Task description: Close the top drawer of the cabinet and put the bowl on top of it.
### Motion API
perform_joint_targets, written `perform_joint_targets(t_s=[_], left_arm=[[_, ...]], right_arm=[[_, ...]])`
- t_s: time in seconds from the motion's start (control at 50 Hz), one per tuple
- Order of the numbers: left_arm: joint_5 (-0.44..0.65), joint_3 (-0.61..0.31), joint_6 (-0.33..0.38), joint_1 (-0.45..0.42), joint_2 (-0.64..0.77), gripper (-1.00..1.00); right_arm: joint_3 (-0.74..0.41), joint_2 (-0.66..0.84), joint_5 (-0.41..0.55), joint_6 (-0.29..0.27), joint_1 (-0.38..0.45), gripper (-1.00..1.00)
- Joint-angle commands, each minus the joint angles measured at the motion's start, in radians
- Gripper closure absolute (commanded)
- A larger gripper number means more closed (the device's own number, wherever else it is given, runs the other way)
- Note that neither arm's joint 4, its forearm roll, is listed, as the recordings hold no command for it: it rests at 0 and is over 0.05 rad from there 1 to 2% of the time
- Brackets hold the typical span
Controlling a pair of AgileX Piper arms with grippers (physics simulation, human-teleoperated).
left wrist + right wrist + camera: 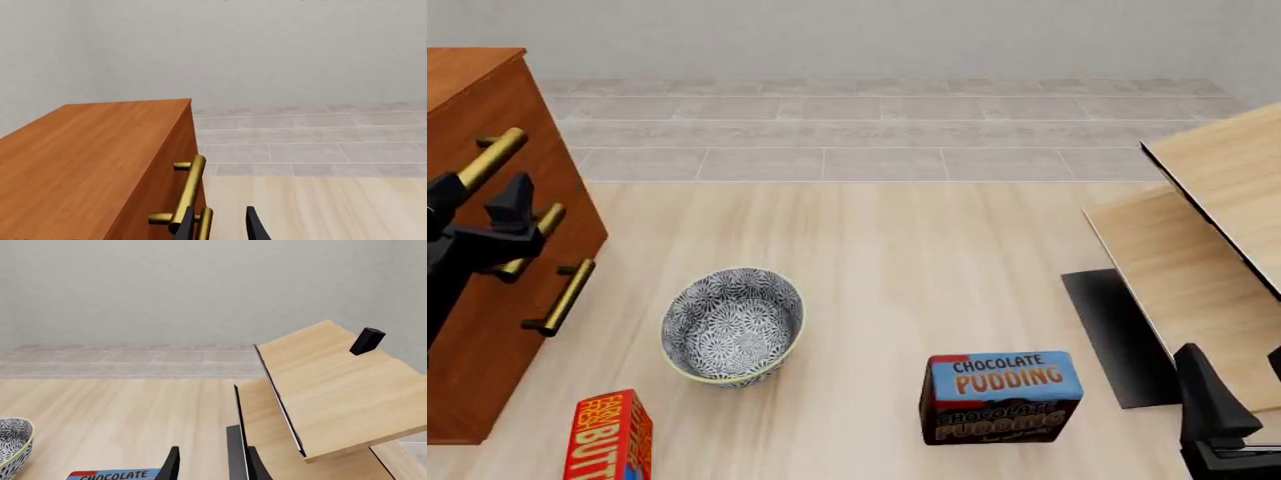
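Standing at the left edge of the counter point(961, 250): the cabinet point(487, 180), reddish-brown, three brass handles showing on its front. Appearing flush with the front in the left wrist view: the top drawer point(175, 150), no gap showing along its upper edge. Hovering right at the cabinet front, beside the uppermost brass handle point(487, 158): the left pincer point(474, 215), one dark finger point(510, 200) rising just beside the bar. Showing two dark fingertips with a narrow gap in the left wrist view, one tip overlapping the handle line; not gripping anything that can be seen.

Sitting upright on the counter, about midway from front to back and left of middle, apart from the cabinet: the bowl point(733, 325), blue-and-white pattern, pale rim. Lying right of the bowl, well apart: a chocolate pudding box point(1001, 397). Lying at the front left corner, partly cut off: a red butter box point(607, 438).

Resting low at the front right corner: the right pincer point(212, 462), fingers parted a little, holding nothing. Standing along the right edge: pale wooden furniture point(1214, 230).
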Motion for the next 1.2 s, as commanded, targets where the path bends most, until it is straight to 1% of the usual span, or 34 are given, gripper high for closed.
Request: perform_joint_targets(t_s=[0.02,0.08,0.18,0.2,0.26,0.28,0.32,0.42,0.54,0.58,0.66,0.68,0.72,0.74,0.8,0.84,0.94,0.96,0.98,1.02,1.1,1.2], left_arm=[[0.024,0.039,0.062,0.075,-0.056,-1.00],[0.042,0.050,0.061,0.061,-0.088,-1.00],[0.103,0.070,0.062,0.032,-0.176,-1.00],[0.113,0.082,0.071,0.007,-0.202,-1.00],[0.139,0.081,0.059,0.002,-0.223,-1.00],[0.159,0.087,0.063,-0.016,-0.254,-1.00],[0.195,0.083,0.047,-0.021,-0.289,-1.00],[0.280,0.072,0.050,-0.050,-0.363,-1.00],[0.319,0.074,0.061,-0.066,-0.392,-1.00],[0.333,0.077,0.050,-0.080,-0.393,-1.00],[0.339,0.083,0.067,-0.093,-0.388,-1.00],[0.367,0.067,0.066,-0.098,-0.389,-1.00],[0.376,0.061,0.069,-0.100,-0.390,-1.00],[0.401,0.051,0.072,-0.114,-0.405,-1.00],[0.458,0.022,0.039,-0.146,-0.401,-1.00],[0.488,-0.001,0.053,-0.143,-0.386,-1.00],[0.529,-0.030,0.048,-0.162,-0.357,-1.00],[0.537,-0.033,0.066,-0.175,-0.358,-1.00],[0.545,-0.040,0.064,-0.174,-0.357,-1.00],[0.569,-0.067,0.058,-0.174,-0.325,-1.00],[0.617,-0.111,0.060,-0.186,-0.314,-1.00],[0.712,-0.181,0.035,-0.233,-0.295,-1.00]], right_arm=[[0.000,0.000,0.000,-0.001,-0.001,-1.00],[0.000,0.000,0.000,-0.001,-0.002,-1.00],[-0.003,0.000,0.003,-0.001,-0.001,-1.00],[-0.003,0.000,0.003,-0.001,-0.001,-1.00],[-0.001,0.000,0.000,0.000,-0.002,-1.00],[-0.001,0.000,0.000,0.000,-0.002,-1.00],[0.000,0.000,0.000,-0.001,-0.001,-1.00],[-0.005,0.000,0.004,-0.003,0.002,-1.00],[-0.001,0.000,0.001,-0.005,0.005,-1.00],[0.000,0.000,-0.001,-0.005,0.006,-1.00],[0.000,0.000,0.000,-0.007,0.007,-1.00],[-0.002,0.000,0.002,-0.007,0.009,-1.00],[-0.001,0.000,0.001,-0.007,0.009,-1.00],[-0.002,0.000,0.002,-0.008,0.009,-1.00],[0.002,0.000,-0.002,-0.008,0.009,-1.00],[0.001,0.000,-0.001,-0.008,0.009,-1.00],[-0.001,0.000,-0.001,-0.008,0.008,-1.00],[0.000,0.000,-0.001,-0.007,0.007,-1.00],[0.000,0.000,-0.002,-0.007,0.007,-1.00],[-0.002,0.000,0.000,-0.007,0.007,-1.00],[0.000,0.000,-0.003,-0.005,0.006,-1.00],[0.001,0.000,-0.003,-0.008,0.007,-1.00]])
